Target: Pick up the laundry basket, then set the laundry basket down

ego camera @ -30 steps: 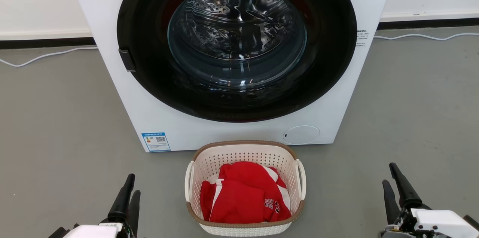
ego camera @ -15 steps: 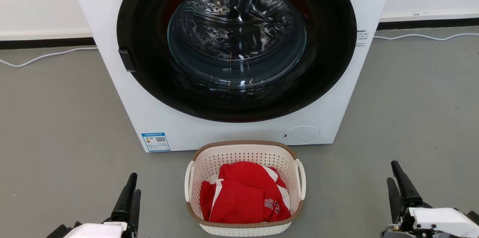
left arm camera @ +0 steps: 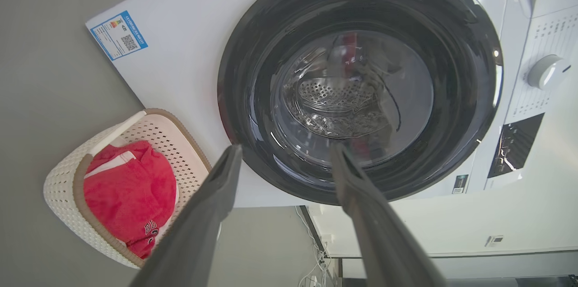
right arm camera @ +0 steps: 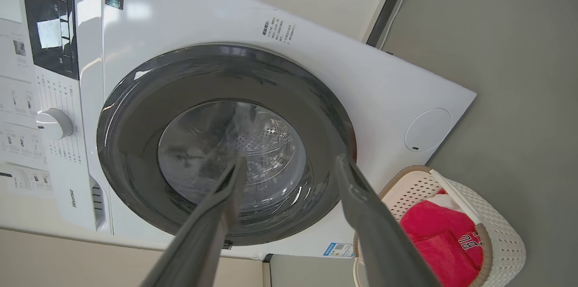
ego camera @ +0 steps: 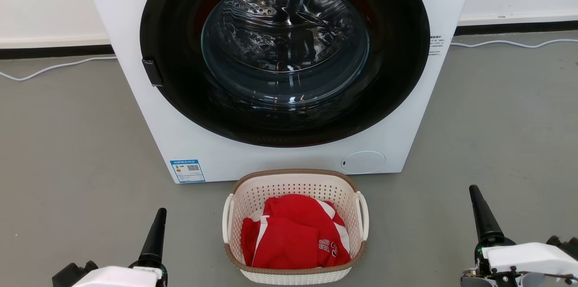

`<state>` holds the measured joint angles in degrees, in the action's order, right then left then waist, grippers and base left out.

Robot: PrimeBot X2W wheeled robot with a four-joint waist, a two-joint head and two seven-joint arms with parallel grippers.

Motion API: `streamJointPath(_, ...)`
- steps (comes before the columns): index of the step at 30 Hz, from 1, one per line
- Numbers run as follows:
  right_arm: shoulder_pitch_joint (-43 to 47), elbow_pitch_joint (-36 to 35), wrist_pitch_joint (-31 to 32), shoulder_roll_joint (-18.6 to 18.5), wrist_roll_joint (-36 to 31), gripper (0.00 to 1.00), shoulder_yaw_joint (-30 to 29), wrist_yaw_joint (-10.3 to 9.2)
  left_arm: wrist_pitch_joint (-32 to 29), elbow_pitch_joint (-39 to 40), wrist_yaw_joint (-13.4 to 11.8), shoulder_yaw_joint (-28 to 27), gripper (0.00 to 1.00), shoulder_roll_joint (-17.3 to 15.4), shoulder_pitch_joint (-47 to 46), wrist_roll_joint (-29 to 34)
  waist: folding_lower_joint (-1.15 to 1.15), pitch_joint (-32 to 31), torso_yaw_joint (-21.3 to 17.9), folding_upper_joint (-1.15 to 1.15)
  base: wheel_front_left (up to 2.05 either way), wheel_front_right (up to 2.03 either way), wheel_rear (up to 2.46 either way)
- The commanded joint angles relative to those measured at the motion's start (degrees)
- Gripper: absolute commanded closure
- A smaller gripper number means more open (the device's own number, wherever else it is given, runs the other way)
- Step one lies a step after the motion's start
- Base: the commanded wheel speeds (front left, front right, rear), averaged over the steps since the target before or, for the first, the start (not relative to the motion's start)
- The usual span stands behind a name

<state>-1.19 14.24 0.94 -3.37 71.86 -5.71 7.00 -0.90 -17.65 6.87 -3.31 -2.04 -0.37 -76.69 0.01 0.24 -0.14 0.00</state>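
The basket (ego camera: 289,184) is set on the floor (ego camera: 67,142), just in front of the washer (ego camera: 144,115) and below its round door (ego camera: 284,52). A red garment (ego camera: 293,233) is held inside it. The left pincer (ego camera: 158,224) is seen low at the basket's left and the right pincer (ego camera: 477,201) low at its right (both well apart from the handles (ego camera: 226,219)). In each wrist view the jaws are spread wide with nothing between them, so both pincers are released. The basket is touched by neither.
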Motion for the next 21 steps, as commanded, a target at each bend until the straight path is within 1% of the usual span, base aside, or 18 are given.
streamJointPath(1, -0.71, -2.21, -0.87, -1.28, -2.57, 0.0, 0.28, 0.17, 0.58, 1.99, 0.27, -0.63, 0.0, -0.46, -1.69, 2.54, -0.01, 0.02, -0.02, 0.0, 0.0, 0.0, 0.0)
streamJointPath(13, -0.08, -3.5, -2.89, -2.21, -15.21, 0.0, 1.13, 0.21, 2.64, 2.87, -0.69, -1.25, 0.0, -0.34, -1.2, 14.67, -0.01, 0.13, -0.09, 0.0, 0.0, 0.0, 0.0)
streamJointPath(21, 0.09, -4.19, -4.07, -2.63, -20.9, 0.0, 1.48, 0.24, 3.83, 3.5, -1.07, -1.11, 0.0, -0.36, -0.95, 20.47, -0.01, 0.14, -0.11, 0.0, 0.0, 0.0, 0.0)
